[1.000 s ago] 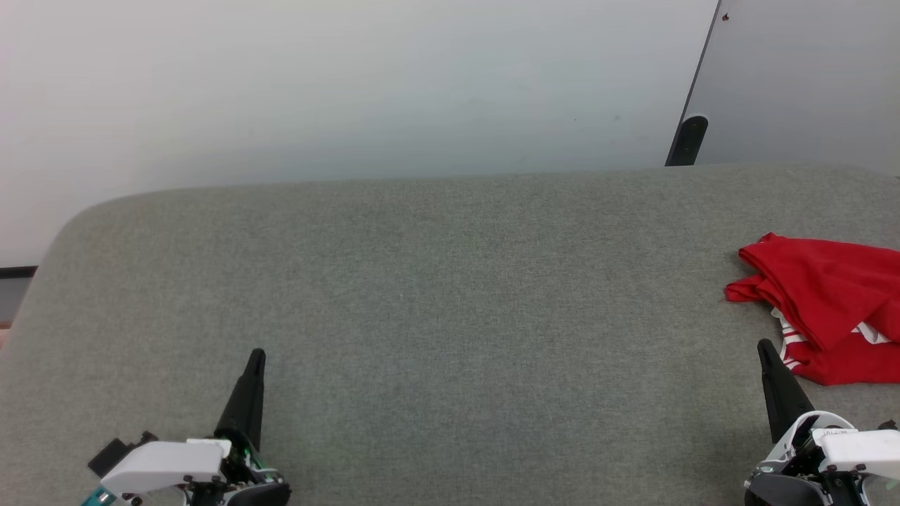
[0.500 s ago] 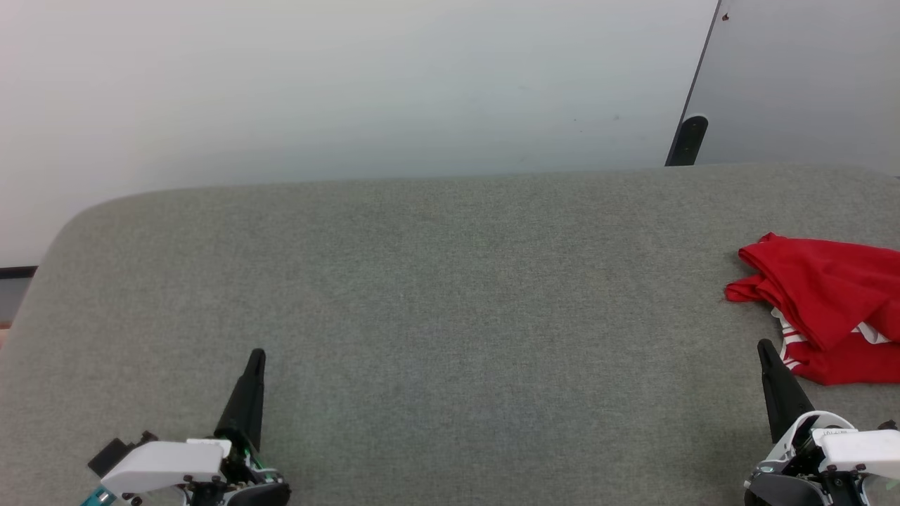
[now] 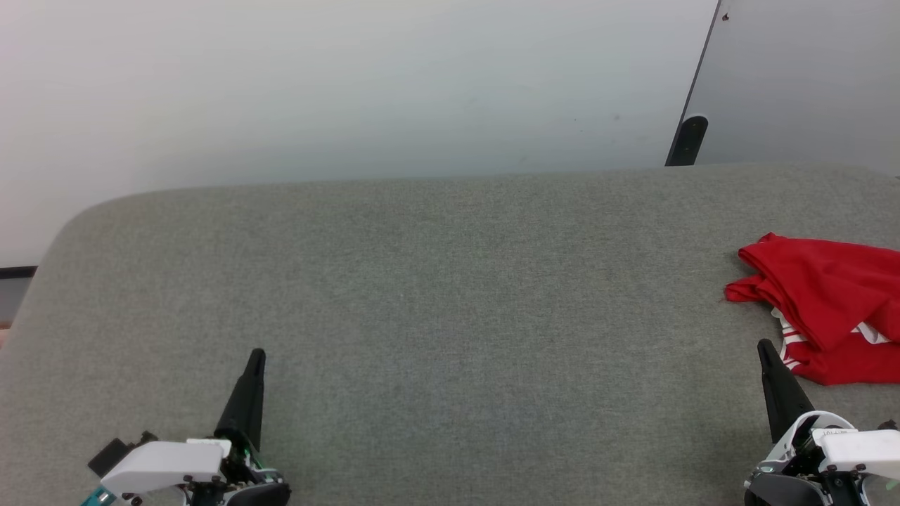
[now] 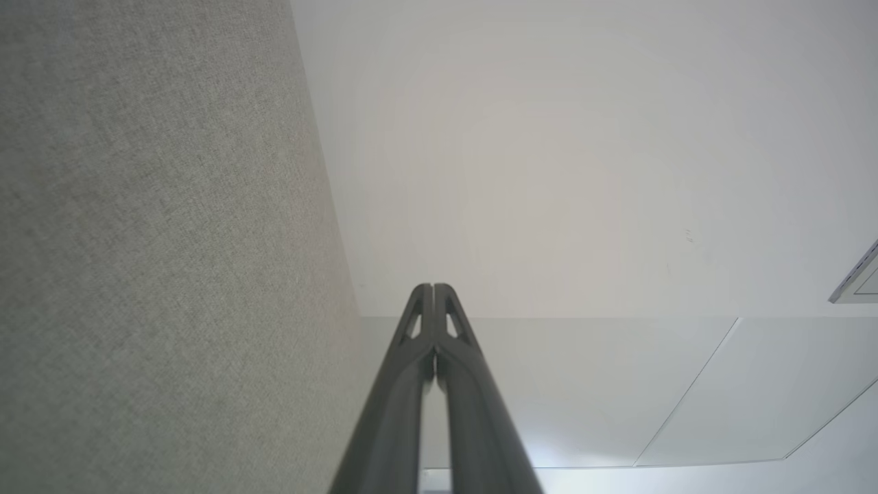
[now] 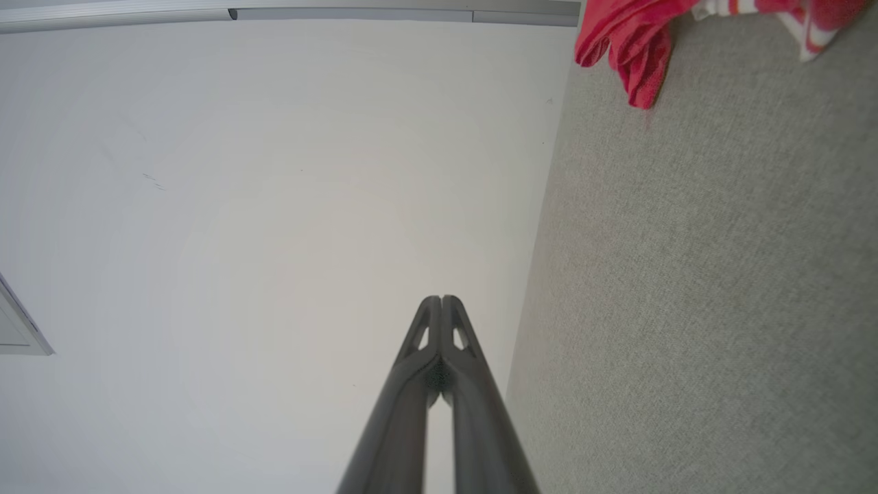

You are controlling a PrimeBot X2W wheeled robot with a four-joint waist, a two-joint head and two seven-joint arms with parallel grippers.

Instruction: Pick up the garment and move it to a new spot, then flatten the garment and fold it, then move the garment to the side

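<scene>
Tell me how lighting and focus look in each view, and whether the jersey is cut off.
Head view: soft even light, sharp; the jersey is cropped by the right edge. Left wrist view: left gripper fingers blur near the lens. Right wrist view: jersey cropped at the top, slightly soft.

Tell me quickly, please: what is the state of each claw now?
Left claw: closed, holding nothing.
Right claw: closed, holding nothing; the garment lies apart from it.

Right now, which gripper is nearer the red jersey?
Right. The right gripper is beside the red jersey, not touching; the left gripper is far across the grey surface.
</scene>
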